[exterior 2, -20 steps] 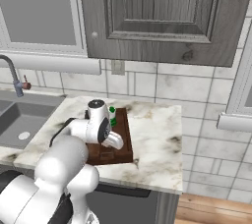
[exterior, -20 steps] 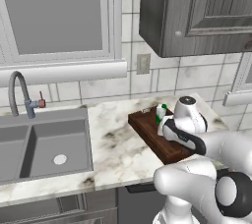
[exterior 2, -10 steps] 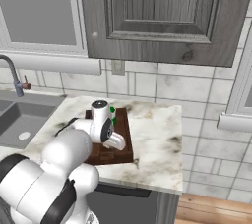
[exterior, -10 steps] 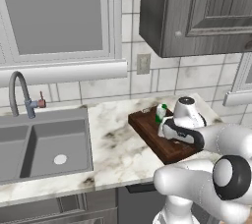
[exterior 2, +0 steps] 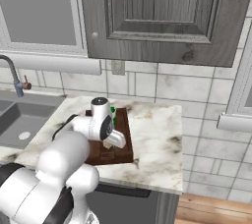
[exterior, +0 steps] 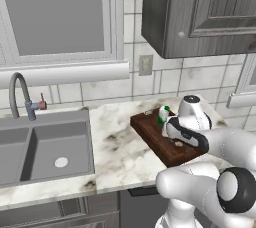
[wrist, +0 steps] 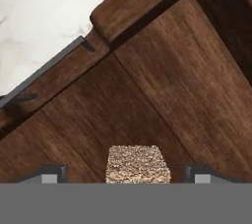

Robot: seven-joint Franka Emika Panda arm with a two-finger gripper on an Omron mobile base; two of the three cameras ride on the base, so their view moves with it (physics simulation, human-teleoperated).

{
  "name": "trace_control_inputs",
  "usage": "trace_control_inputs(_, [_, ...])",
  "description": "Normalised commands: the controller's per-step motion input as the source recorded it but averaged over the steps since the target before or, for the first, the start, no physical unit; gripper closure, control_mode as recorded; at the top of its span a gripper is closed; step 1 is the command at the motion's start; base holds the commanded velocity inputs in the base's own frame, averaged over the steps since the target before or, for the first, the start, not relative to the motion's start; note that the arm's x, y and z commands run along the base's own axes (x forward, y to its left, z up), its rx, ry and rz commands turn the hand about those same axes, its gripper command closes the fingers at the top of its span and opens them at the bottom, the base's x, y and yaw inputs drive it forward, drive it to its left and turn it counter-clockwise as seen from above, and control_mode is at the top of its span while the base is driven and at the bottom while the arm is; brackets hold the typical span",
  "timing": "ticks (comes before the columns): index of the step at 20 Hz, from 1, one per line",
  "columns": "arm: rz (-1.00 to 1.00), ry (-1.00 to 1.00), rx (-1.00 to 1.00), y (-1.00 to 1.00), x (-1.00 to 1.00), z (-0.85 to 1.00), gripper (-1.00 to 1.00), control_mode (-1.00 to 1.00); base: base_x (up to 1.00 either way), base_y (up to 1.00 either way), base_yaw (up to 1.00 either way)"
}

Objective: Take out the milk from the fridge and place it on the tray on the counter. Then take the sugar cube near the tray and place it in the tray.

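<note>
Speckled tan sugar cube (wrist: pixel 138 163) sitting on the wooden floor of the tray (wrist: pixel 162 95), between the spread tips of the gripper (wrist: pixel 127 173) and touched by neither. Milk (exterior: pixel 163 114) standing at the tray's back end (green and white, upright), in the wooden tray. Last step apparently done; next, a straight lift clear without nudging the cube.

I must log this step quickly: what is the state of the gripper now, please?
Gripper: open, holding nothing; the sugar cube sits between its fingertips on the tray, with a gap on each side.
</note>
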Motion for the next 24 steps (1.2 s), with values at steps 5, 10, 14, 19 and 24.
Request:
trace_control_inputs(5, [0.0, -0.14, 0.0, 0.0, -0.4, 0.36, -1.0, -1.0, 0.0, 0.0, 0.0])
trace_control_inputs(10, [0.02, -0.17, 0.0, 0.0, -0.58, 0.85, -1.0, -1.0, 0.0, 0.0, 0.0])
trace_control_inputs(14, [0.06, -0.14, 0.0, 0.0, -0.69, 0.91, -1.0, -1.0, 0.0, 0.0, 0.0])
trace_control_inputs(19, [0.06, -0.21, 0.0, 0.0, -0.91, 0.96, -1.0, -1.0, 0.0, 0.0, 0.0])
trace_control_inputs(24, [0.01, -0.11, 0.0, 0.0, -0.93, 1.0, -1.0, -1.0, 0.0, 0.0, 0.0])
